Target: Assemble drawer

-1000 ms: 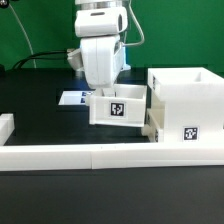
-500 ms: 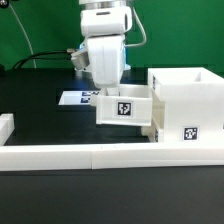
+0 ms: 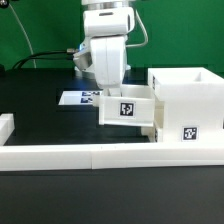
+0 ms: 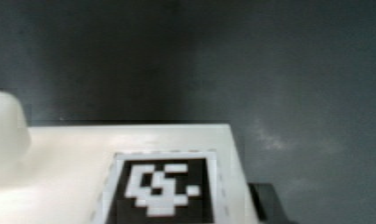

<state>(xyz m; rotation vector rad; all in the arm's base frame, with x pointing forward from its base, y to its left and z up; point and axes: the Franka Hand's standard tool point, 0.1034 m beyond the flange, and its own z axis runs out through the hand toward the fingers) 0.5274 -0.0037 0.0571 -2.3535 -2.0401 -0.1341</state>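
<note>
The small drawer box (image 3: 127,110) with the tag on its front has slid toward the exterior view's right since a second ago, and its end now meets the big open housing (image 3: 190,95). The gripper (image 3: 112,92) has travelled with it, uncovering more of the marker board (image 3: 72,99) behind. Its jaws dip behind the box's wall, so I cannot tell whether they clamp it.

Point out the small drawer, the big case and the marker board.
small drawer (image 3: 126,110), exterior view, tag on its front face.
big case (image 3: 190,105), exterior view, front wall.
marker board (image 3: 72,99), exterior view, its exposed end.
</note>
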